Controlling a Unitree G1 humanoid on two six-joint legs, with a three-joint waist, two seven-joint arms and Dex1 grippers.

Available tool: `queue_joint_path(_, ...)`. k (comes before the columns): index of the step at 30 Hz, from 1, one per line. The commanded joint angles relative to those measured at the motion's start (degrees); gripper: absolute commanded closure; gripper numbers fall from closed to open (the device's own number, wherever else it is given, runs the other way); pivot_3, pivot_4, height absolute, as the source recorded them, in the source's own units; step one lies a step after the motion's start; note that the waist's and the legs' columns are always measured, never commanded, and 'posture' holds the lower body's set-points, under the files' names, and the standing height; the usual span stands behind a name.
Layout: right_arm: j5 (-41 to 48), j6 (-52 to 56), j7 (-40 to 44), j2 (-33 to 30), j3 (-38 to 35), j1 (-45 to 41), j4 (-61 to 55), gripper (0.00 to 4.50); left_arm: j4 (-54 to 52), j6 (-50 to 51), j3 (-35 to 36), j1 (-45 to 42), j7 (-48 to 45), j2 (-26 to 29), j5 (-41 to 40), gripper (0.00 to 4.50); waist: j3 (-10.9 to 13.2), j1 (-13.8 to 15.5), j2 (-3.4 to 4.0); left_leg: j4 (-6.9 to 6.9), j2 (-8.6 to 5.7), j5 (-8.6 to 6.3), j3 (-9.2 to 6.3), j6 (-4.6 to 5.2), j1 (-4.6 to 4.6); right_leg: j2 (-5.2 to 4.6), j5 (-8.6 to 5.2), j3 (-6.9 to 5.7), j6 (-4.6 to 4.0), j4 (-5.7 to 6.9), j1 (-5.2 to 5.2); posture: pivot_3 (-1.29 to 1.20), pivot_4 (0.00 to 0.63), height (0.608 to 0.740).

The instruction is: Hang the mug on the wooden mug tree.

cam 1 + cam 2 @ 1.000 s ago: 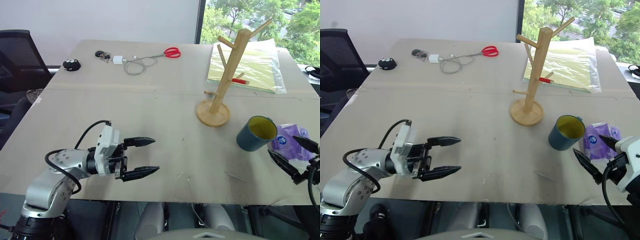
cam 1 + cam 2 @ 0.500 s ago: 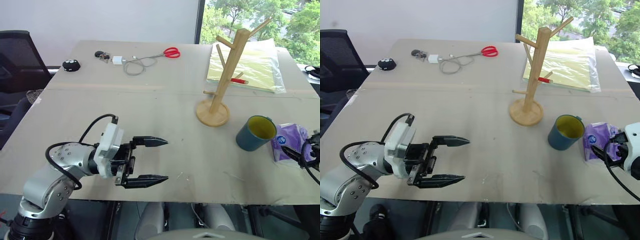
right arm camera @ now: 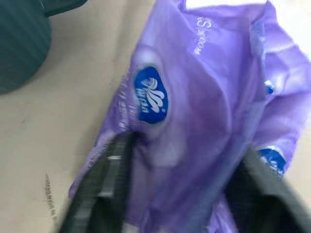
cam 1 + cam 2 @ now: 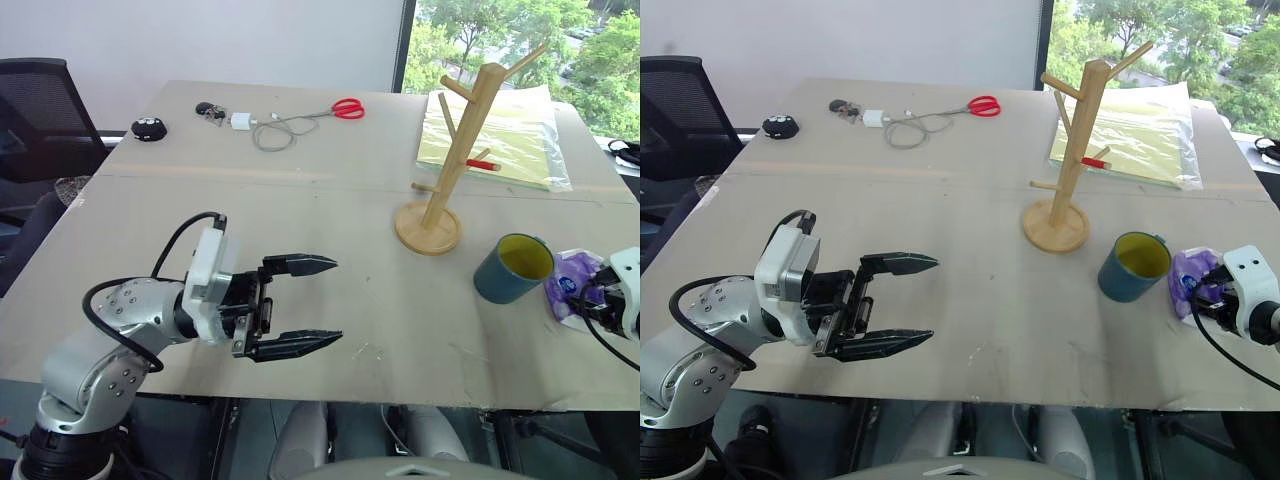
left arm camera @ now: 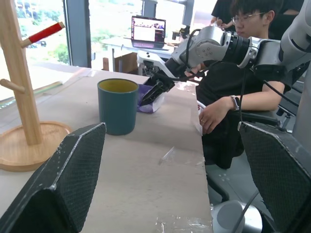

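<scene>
The dark teal mug (image 4: 513,268) with a yellow-green inside stands upright at the table's right front. The wooden mug tree (image 4: 440,190) stands just behind it and to its left, with bare pegs. To the right of the mug, my right gripper (image 3: 184,145) has its fingers (image 3: 109,179) pressed on both sides of a purple tissue pack (image 4: 575,290). The left wrist view shows it from the side (image 5: 151,94), beside the mug (image 5: 118,106). My left gripper (image 4: 337,300) is held open and empty above the table's front left, pointing towards the mug.
Red scissors (image 4: 347,107), a charger with cable (image 4: 262,128) and a small black object (image 4: 148,128) lie at the far left. A green folder in plastic (image 4: 510,130) lies behind the tree. A person (image 5: 243,73) sits beyond the table's right edge.
My right gripper has come down onto the purple pack and its wide-open fingers have closed in on it. My left gripper has risen a little and drifted right, still open.
</scene>
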Motion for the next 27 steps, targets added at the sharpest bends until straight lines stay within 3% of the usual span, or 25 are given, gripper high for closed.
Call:
queue_joint_path(1,-2.59,-0.98,0.45,0.03,0.18,1.36,3.94,4.01,-0.69,-1.35,-0.10,0.11,0.00,-0.57,0.26,0.00,-0.05,0.00,-0.07,0.03,0.00,0.00,0.00,0.01,0.00,0.00,0.00,0.02,0.01,0.00,0.01,0.00,0.150,0.740)
queue_joint_path(2,-2.81,-2.01,0.43,0.30,-0.61,1.13,4.44,4.46,-0.83,-1.54,0.05,0.49,-0.09,-0.71,0.37,0.00,-0.07,-0.01,-0.11,0.04,0.00,0.00,0.01,0.02,0.00,0.00,0.00,0.03,0.02,0.00,0.01,0.00,0.150,0.740)
queue_joint_path(6,-2.34,-3.72,-0.59,0.91,-4.04,-2.88,6.20,4.49,-0.94,-2.52,0.62,1.69,-0.17,-1.23,0.76,0.00,-0.05,-0.10,-0.08,0.04,0.00,0.00,0.00,0.02,0.00,0.01,0.04,0.04,-0.04,0.01,0.00,0.00,0.150,0.740)
queue_joint_path(10,-2.83,-4.03,-2.01,-0.24,-3.56,-14.09,11.57,4.49,-0.93,-3.56,0.49,2.48,0.15,-2.09,1.49,0.00,0.26,-0.64,0.48,0.03,0.00,0.00,0.09,0.01,0.01,0.03,0.06,0.13,-0.04,0.05,-0.04,0.00,0.150,0.740)
queue_joint_path(14,-8.61,-5.86,-3.70,-0.98,3.51,-29.65,22.44,4.49,-1.46,-4.07,0.26,2.54,1.40,-2.81,2.12,0.00,0.36,-1.33,0.64,-0.08,0.02,0.01,0.15,0.01,-0.02,0.13,0.07,0.23,-0.04,0.08,-0.19,0.00,0.150,0.740)
queue_joint_path(18,-16.43,-13.48,-2.25,1.57,12.88,-46.95,43.33,4.49,-1.37,-4.54,-0.30,1.75,2.56,-3.47,3.06,0.00,0.44,-1.72,0.72,-0.12,0.01,0.01,0.28,0.00,-0.11,0.16,0.08,0.33,-0.05,0.05,-0.30,0.00,0.150,0.740)
queue_joint_path(20,-20.98,-20.75,-2.69,3.60,16.64,-54.36,57.49,3.85,-1.38,-4.48,-0.78,1.02,3.47,-3.89,3.08,0.00,0.45,-1.78,0.72,-0.12,0.01,0.01,0.34,0.00,-0.09,0.17,0.08,0.37,-0.05,0.01,-0.30,0.00,0.150,0.740)
queue_joint_path(21,-22.30,-23.25,-2.74,4.21,17.58,-56.57,62.08,3.85,-1.33,-4.46,-0.95,0.71,3.75,-4.03,3.14,0.00,0.46,-1.61,0.70,-0.12,0.00,0.02,0.36,-0.02,-0.09,0.18,0.08,0.38,-0.05,-0.01,-0.30,0.00,0.150,0.740)
queue_joint_path(22,-23.27,-25.48,-2.85,4.66,18.12,-58.35,65.91,3.13,-1.28,-4.44,-1.12,0.47,3.95,-4.16,3.25,0.00,0.46,-1.50,0.70,-0.13,0.00,0.05,0.33,-0.07,-0.14,0.17,0.08,0.35,-0.04,-0.05,-0.29,0.00,0.150,0.740)
queue_joint_path(27,-27.15,-32.76,1.87,4.05,20.99,-63.00,73.47,0.95,-0.91,-4.45,-1.43,-0.40,4.84,-4.29,3.45,0.00,0.58,-1.40,0.88,-0.16,-0.04,0.05,0.38,-0.10,-0.31,0.01,0.15,0.34,0.23,-0.08,-0.37,0.00,0.150,0.740)
